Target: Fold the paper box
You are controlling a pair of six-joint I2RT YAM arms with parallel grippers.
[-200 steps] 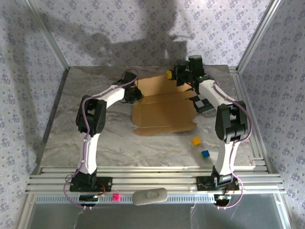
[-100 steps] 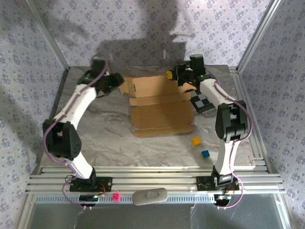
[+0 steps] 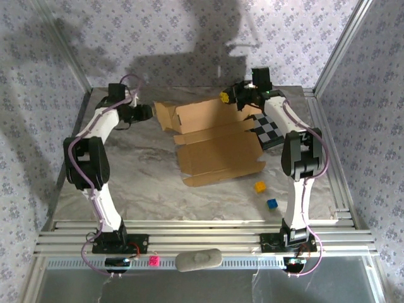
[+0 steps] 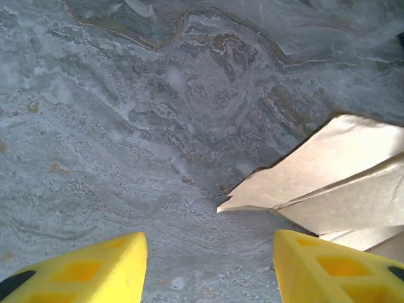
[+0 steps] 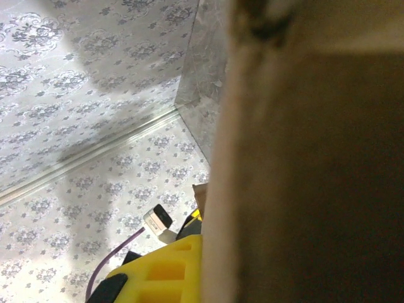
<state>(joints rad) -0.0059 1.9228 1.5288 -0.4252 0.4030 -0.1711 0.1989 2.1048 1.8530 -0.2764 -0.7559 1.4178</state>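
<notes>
paper box, a plain brown creased cardboard sheet with flaps, lies near the middle of the top view on the grey marbled table, its far panel tipped up and its front panel flat.

at the upper left, the left gripper hovers low with its yellow fingers spread. it is just beside the sheet's pointed left flap and not touching it. to fold well, i judge it should meet that flap near the crease rather than at the free tip, so the flap hinges up and the sheet doesn't slide. bare marble runs left to the table's edge, which leaves room to swing.

at the upper right, the right gripper is pressed together on the raised panel's far corner, with cardboard hard against its yellow finger; it looks like the anchor. space is tight there: the back wall is near, and a black-and-white checkered board sits just beside the right flap.

at the lower right, a small yellow cube and a blue cube sit apart from the front edge.
</notes>
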